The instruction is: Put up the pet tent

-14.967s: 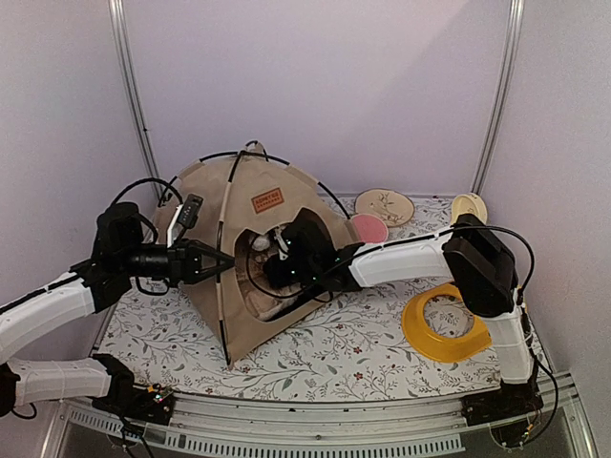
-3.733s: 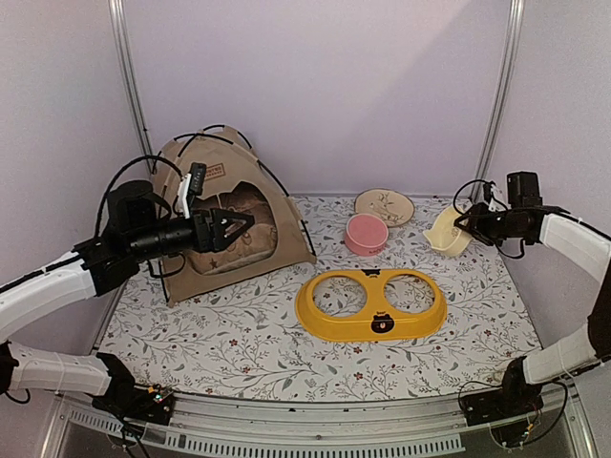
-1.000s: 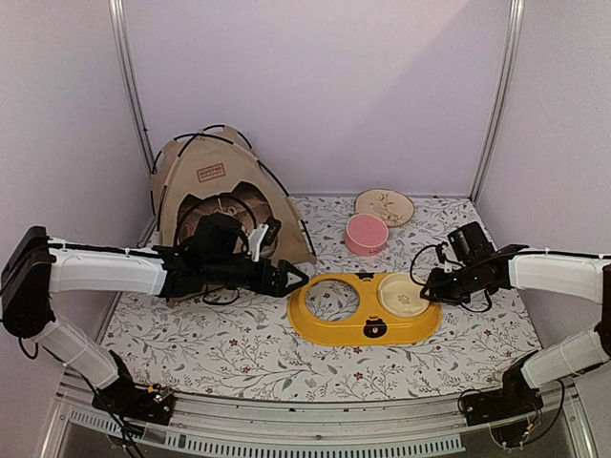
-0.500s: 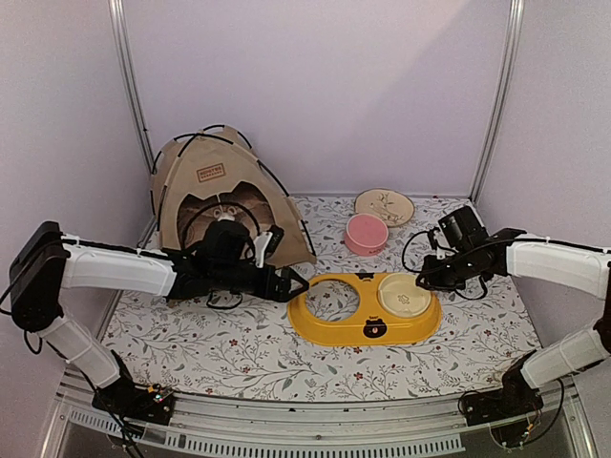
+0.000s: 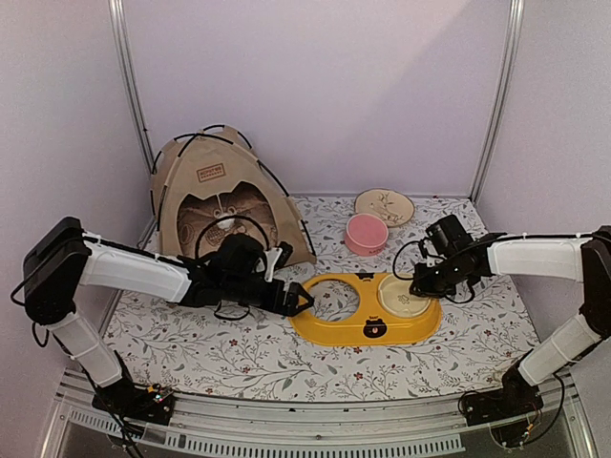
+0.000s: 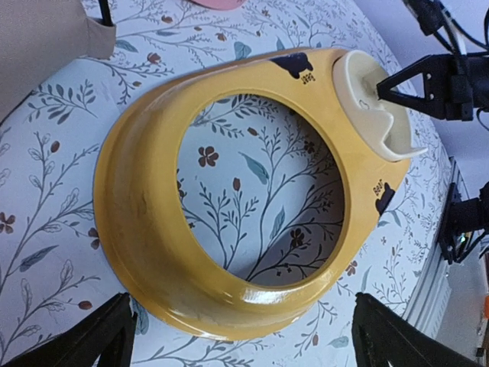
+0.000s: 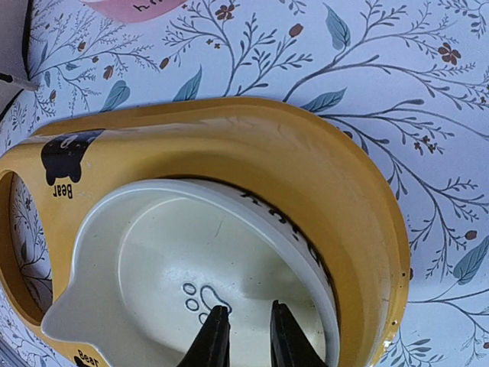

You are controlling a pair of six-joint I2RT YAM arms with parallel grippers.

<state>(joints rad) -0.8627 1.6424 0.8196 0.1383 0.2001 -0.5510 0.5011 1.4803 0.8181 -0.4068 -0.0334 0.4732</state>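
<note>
The pet tent (image 5: 224, 205) stands upright at the back left, tan with thin black poles and a brown label patch; a corner of its fabric (image 6: 38, 30) shows in the left wrist view. My left gripper (image 5: 304, 298) is open wide, its fingers either side of the left end of a yellow feeder tray (image 6: 145, 222), well clear of the tent. My right gripper (image 5: 417, 286) hovers over a cream bowl (image 7: 153, 260) seated in the tray's right hole. Its jaws (image 7: 246, 317) stand a narrow gap apart with nothing between them.
The yellow tray (image 5: 368, 324) lies mid-table with its left hole empty and the cream bowl (image 5: 403, 298) in its right one. A pink bowl (image 5: 366, 234) and a patterned plate (image 5: 384, 206) sit behind it. Walls and frame posts close in both sides.
My left gripper has slid right until its open fingers straddle the tray's left end. The right gripper has drawn in over the cream bowl and its jaws have opened a little.
</note>
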